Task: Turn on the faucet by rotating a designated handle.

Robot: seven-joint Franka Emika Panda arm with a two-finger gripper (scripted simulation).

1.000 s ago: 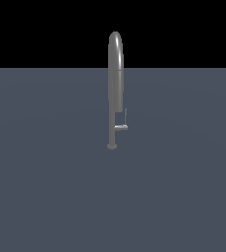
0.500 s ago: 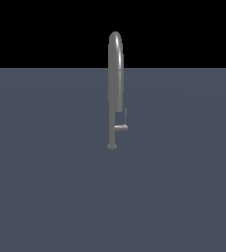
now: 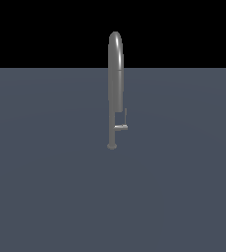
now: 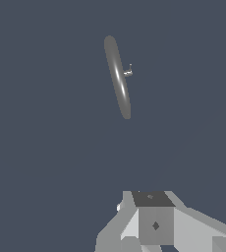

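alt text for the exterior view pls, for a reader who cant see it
A tall grey gooseneck faucet stands upright on a flat dark blue-grey surface against a black background. Its small L-shaped handle juts from the thin stem toward the exterior view's right. No robot arm appears.

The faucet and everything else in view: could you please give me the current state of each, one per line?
faucet: upright on its small round base, untouched, no water visible.
handle: sticks out from the thin stem toward the exterior view's right, thin rod pointing up, nothing touching it.
gripper: well clear of the faucet, holding nothing; whether it is open or shut cannot be told.
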